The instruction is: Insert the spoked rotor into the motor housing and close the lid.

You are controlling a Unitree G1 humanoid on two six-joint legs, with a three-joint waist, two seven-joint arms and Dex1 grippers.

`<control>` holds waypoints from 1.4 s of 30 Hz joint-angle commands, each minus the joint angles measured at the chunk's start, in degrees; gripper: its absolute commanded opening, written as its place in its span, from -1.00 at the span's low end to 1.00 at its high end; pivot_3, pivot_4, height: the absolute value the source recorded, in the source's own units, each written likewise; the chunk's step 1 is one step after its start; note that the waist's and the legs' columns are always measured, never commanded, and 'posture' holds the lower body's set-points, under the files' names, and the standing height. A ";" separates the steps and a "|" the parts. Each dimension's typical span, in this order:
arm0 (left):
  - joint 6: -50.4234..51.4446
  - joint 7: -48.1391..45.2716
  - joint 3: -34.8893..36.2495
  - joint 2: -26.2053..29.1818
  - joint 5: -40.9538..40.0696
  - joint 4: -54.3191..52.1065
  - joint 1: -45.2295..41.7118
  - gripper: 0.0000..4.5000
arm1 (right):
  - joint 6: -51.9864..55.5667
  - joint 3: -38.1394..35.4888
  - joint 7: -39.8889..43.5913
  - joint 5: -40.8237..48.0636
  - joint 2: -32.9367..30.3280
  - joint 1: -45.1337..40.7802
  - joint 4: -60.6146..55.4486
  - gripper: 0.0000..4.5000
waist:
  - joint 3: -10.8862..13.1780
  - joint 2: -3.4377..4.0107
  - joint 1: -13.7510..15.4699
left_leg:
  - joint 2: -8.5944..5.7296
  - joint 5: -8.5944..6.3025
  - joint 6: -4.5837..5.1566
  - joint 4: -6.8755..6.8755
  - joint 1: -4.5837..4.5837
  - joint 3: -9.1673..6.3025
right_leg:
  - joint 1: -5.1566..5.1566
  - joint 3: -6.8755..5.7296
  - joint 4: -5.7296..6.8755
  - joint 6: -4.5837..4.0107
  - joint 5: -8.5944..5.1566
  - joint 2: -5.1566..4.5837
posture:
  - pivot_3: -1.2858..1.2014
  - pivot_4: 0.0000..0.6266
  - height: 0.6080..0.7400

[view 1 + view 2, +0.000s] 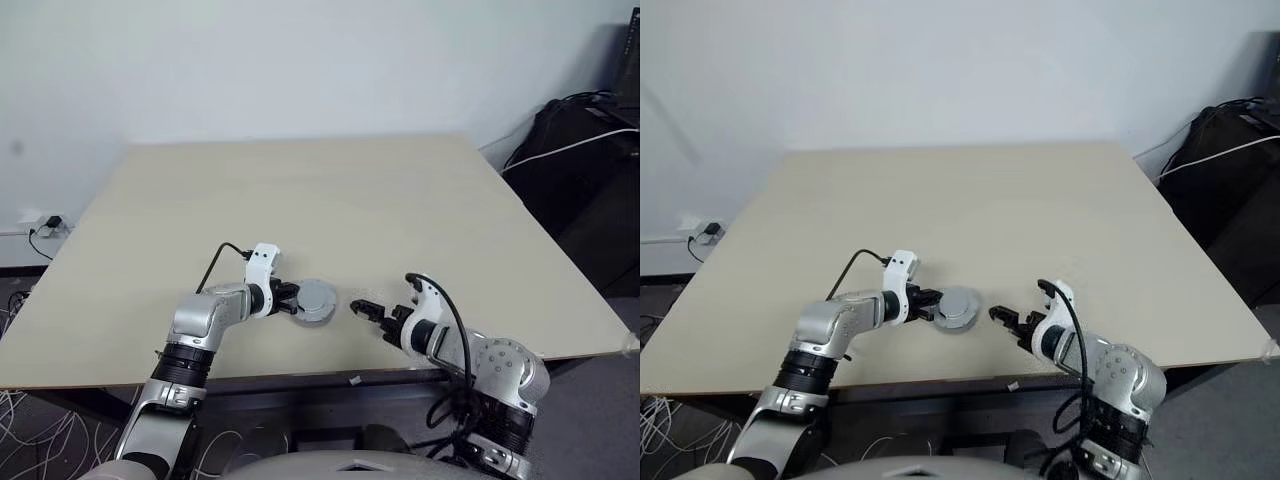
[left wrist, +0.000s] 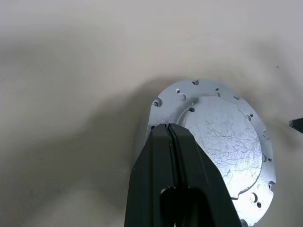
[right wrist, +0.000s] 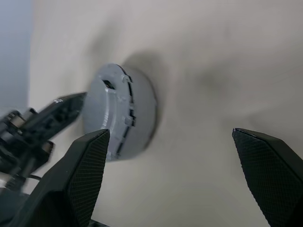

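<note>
The lid (image 2: 222, 142) sits closed on the motor housing (image 3: 137, 113), forming one grey round assembly on the tabletop (image 1: 330, 190) near its front edge. The left gripper (image 1: 290, 297) has its fingers pressed together, tips at the lid's rim. The right gripper (image 1: 362, 308), fingers spread wide, stands just beside the assembly, apart from it. The left wrist view shows the lid's scratched raised centre and rim holes; the right wrist view shows the notched side wall.
</note>
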 commanded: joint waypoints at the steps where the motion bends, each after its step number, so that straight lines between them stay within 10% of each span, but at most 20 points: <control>1: 1.05 -0.89 -2.53 -0.42 0.18 1.10 1.11 -0.98 | 1.61 -3.16 1.16 4.82 6.61 -4.34 2.07 0.99 | -0.02 0.04 -0.02 | 0.00 0.03 0.05 0.01 0.00 0.02 | 0.00 0.00 0.01 -0.01 0.01 -0.01 | 0.03 -1.00 1.00; 42: 1.18 -0.83 -1.64 -0.46 0.48 -1.02 2.38 -0.98 | -11.28 7.37 2.81 14.33 8.96 -10.24 26.65 0.99 | -0.08 0.23 -2.19 | 0.05 0.01 -0.14 -0.07 0.07 -0.02 | 0.00 0.03 0.03 -0.02 0.03 0.05 | 0.03 -1.00 1.00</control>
